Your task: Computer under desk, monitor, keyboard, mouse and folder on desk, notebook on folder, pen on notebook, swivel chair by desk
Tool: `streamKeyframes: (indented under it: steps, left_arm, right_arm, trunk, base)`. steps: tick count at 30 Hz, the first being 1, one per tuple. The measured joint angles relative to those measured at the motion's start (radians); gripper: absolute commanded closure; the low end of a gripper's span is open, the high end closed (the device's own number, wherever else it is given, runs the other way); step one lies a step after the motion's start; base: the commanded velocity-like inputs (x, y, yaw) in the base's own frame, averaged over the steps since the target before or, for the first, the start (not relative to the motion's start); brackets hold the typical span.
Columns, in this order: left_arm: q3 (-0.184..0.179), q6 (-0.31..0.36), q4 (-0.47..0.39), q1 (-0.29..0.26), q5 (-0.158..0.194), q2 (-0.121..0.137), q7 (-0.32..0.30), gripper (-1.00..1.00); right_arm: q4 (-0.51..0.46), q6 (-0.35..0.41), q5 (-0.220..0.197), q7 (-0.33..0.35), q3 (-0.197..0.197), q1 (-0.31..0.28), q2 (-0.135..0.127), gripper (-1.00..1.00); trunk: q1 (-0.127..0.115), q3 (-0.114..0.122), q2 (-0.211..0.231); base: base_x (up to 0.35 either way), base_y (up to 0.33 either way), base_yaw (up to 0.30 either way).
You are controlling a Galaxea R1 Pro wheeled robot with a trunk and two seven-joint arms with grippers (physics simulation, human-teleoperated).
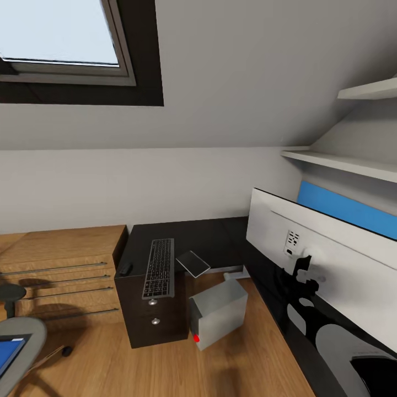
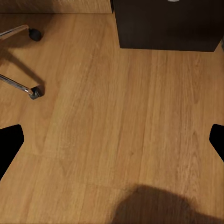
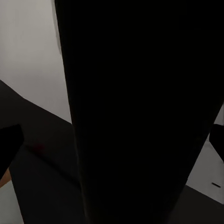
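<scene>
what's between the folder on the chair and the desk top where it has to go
Nothing visible blocks it. The folder lies on the swivel chair seat at lower left, with bare wooden floor between it and the desk; the keyboard and notebook already occupy part of the top.

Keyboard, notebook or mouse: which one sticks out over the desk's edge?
The keyboard. Its near end hangs past the desk edge, above the drawers. The mouse lies fully on top.

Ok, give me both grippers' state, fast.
Left gripper: open, fingers spread wide over the bare wood floor, holding nothing.
Right gripper: open, fingers apart, a broad dark shape between them; contact cannot be told.
</scene>
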Motion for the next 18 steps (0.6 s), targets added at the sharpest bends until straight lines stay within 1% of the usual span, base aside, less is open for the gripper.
streamKeyframes:
  steps: [1, 18]
  left_arm:
    - [0.000, 0.000, 0.000, 0.000, 0.000, 0.000, 0.000, -1.00]
    - [0.000, 0.000, 0.000, 0.000, 0.000, 0.000, 0.000, -1.00]
  right_arm:
    - [0.000, 0.000, 0.000, 0.000, 0.000, 0.000, 0.000, 1.00]
    - [-0.001, -0.001, -0.002, -0.002, -0.005, 0.000, 0.000, 1.00]
  trunk:
    - [0.000, 0.000, 0.000]
    - [0.000, 0.000, 0.000]
  base:
    - [0.000, 0.000, 0.000]
    - [0.000, 0.000, 0.000]
